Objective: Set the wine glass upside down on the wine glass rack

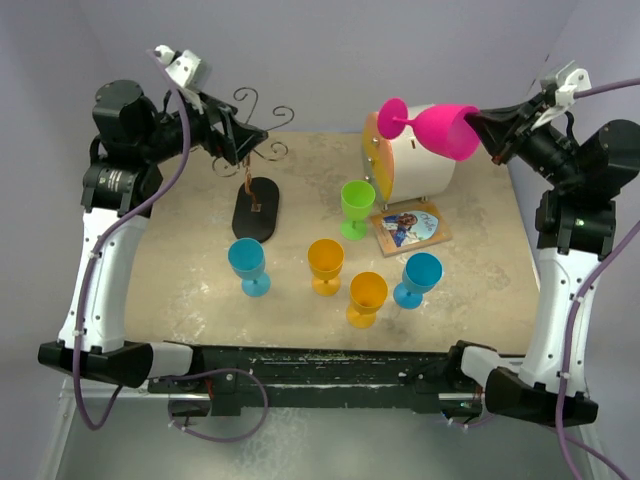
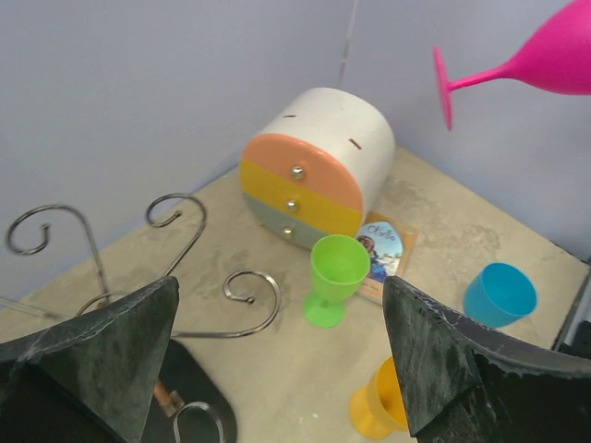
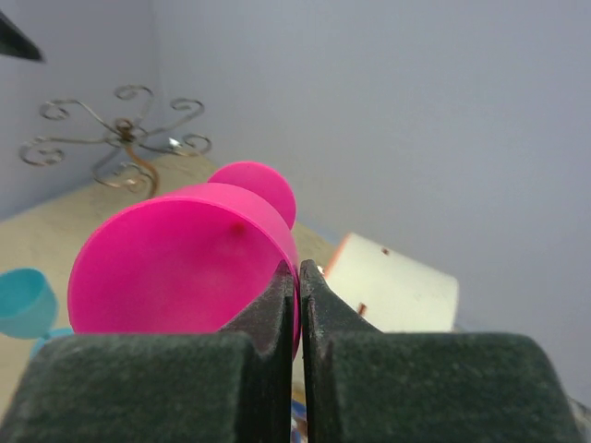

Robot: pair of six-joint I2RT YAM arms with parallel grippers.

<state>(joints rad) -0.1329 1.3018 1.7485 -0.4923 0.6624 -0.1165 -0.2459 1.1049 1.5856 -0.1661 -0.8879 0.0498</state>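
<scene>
The worktop (image 1: 480, 290) is a broad slab with a mottled beige, stone-like surface. At its far side a fat white cylinder (image 1: 425, 165) lies on its side; its round face is banded orange, yellow and pale grey, with small metal knobs.

Far left stands the wine glass rack (image 1: 256, 208): thin dark wire curling into spirals from a central stem on a glossy black oval base. The left gripper (image 1: 238, 138) hangs over the curls, its dark, faintly marbled jaws spread wide.

The wine glass (image 1: 445, 128), smooth glossy pink plastic, is in the air over the cylinder, lying sideways with its foot pointing left, well apart from the rack. The right gripper (image 3: 297, 277) has its jaws pinched narrow on the rim.

Five plastic goblets stand upright: green (image 1: 356, 205), two blue (image 1: 248, 265) (image 1: 418, 278), two orange (image 1: 326, 264) (image 1: 367, 298). A flat printed card (image 1: 410, 226) lies beside the green one.
</scene>
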